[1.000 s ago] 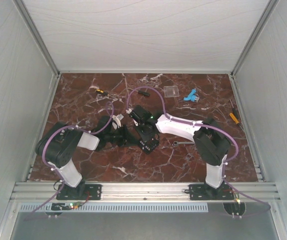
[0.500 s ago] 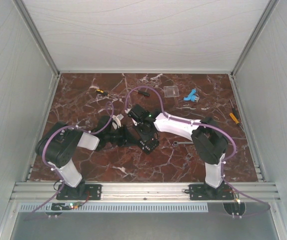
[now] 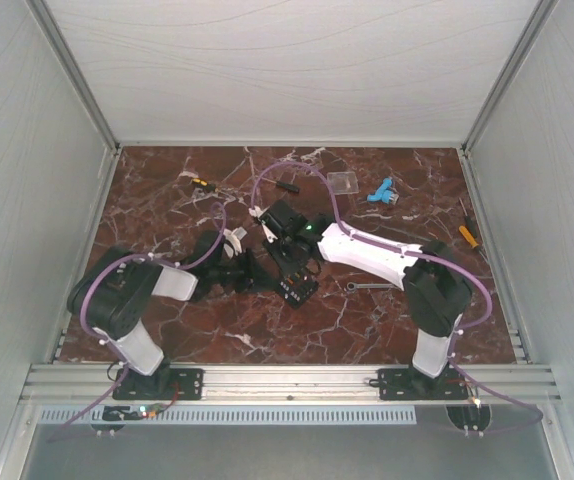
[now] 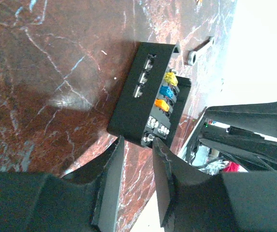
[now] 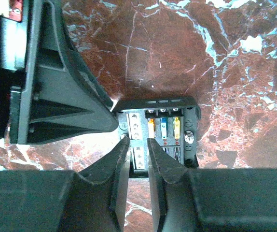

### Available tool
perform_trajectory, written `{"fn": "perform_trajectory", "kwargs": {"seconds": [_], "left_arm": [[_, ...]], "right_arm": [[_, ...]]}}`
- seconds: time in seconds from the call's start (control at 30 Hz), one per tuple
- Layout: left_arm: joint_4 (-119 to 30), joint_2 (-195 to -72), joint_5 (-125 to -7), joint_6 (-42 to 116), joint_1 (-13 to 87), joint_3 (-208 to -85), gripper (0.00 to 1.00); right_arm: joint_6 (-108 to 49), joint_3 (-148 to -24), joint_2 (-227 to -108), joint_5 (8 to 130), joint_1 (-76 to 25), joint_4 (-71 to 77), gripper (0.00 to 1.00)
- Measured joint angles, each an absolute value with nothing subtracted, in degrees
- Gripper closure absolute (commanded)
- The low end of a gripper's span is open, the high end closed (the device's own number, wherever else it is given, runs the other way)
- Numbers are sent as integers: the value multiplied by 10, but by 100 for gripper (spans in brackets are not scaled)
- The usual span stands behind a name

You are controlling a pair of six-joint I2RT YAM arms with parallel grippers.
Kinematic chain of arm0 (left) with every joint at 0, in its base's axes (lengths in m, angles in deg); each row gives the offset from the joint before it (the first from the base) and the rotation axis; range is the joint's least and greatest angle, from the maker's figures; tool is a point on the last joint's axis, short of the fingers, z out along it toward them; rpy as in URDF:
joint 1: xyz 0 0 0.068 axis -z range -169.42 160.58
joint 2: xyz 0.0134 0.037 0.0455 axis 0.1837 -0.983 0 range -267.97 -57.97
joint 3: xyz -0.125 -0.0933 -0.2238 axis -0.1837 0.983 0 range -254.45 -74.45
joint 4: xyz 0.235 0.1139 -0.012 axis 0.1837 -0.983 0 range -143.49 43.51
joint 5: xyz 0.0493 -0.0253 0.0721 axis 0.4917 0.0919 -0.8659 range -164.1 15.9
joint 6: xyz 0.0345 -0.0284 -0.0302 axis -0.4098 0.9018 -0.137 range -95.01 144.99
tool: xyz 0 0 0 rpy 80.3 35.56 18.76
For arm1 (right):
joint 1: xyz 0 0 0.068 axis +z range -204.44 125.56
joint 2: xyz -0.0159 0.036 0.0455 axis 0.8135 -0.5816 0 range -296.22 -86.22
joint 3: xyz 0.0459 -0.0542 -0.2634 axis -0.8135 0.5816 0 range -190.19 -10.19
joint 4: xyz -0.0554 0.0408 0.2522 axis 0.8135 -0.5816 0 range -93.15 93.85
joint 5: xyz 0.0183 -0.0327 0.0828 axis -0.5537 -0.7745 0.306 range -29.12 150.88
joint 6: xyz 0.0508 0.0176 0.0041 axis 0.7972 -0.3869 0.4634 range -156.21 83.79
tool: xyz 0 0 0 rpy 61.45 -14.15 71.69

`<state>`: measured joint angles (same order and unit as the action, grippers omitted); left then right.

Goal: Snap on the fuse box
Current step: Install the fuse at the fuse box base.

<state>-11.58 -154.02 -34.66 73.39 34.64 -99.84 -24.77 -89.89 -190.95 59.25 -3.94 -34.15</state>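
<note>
The fuse box (image 3: 298, 290) lies flat on the marble table, a small black box with orange, blue and yellow fuses. In the left wrist view the fuse box (image 4: 147, 96) has its near corner at the tips of my left gripper (image 4: 137, 147). The jaws stand a little apart with only table between them. My left gripper (image 3: 258, 272) is at the box's left. My right gripper (image 5: 138, 145) hovers over the fuse box (image 5: 165, 133) from behind. Its jaws are narrowly apart and straddle the white terminal strip. My right gripper (image 3: 289, 262) points toward the box.
A flat clear plate (image 3: 344, 182) and a blue part (image 3: 380, 192) lie at the back. A wrench (image 3: 365, 286) lies right of the box and also shows in the left wrist view (image 4: 199, 48). An orange screwdriver (image 3: 467, 235) lies far right. Small tools (image 3: 202, 184) lie back left.
My right arm's elbow has swung to the right and its wrist has turned slightly over the box. The fuse box and my left arm have not moved.
</note>
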Motion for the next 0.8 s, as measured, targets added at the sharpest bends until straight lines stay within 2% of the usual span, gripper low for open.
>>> {"fn": "perform_trajectory", "kwargs": {"seconds": [0.27,0.53,0.8], "left_arm": [[-135,-1519,-353,732,346,-998,66],[-150,-1509,-363,730,347,-998,62],[-189,-1486,-396,716,376,-999,64]], "right_arm": [[-245,-888,-1895,596,-46,-341,91],[-243,-845,-1894,597,-71,-341,85],[-233,-773,-1840,602,-191,-332,86]]}}
